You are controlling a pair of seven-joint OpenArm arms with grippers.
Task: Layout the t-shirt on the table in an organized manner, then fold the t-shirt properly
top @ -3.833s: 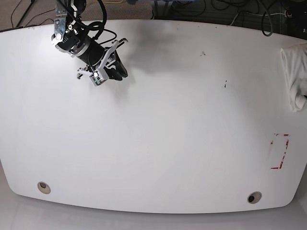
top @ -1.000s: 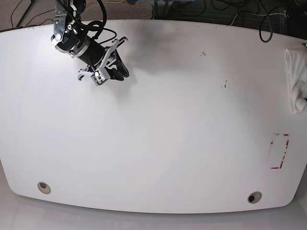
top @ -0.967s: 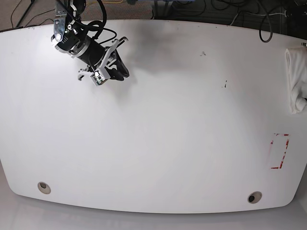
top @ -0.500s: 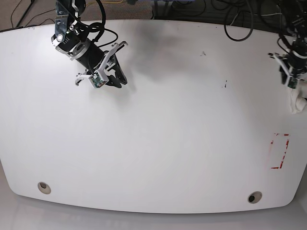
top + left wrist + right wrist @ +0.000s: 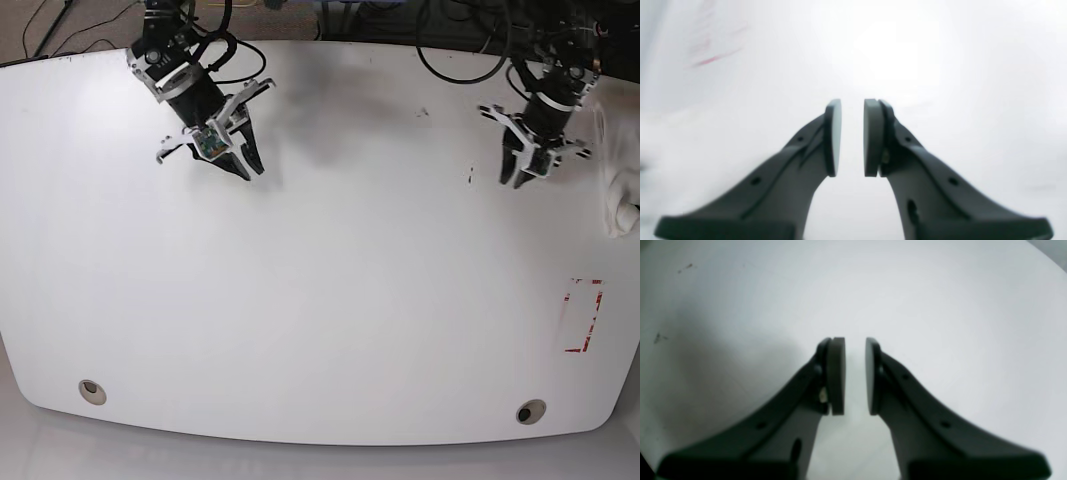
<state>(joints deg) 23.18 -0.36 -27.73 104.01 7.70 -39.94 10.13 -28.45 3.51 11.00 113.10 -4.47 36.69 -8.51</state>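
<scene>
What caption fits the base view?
Two empty grippers, left and right, over the table; t-shirt bunched at its edge.

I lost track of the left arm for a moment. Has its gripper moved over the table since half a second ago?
Yes. The left gripper has come inward from the table's right edge, now beside the small dark mark.

The t-shirt (image 5: 621,175) lies bunched at the worktop's (image 5: 330,300) far right edge. The left pincer (image 5: 518,176) hangs just left of it, the right pincer (image 5: 244,165) well apart at back left. A tape mark (image 5: 583,316) sits front right, grommet holes (image 5: 91,390) near both front corners.
</scene>
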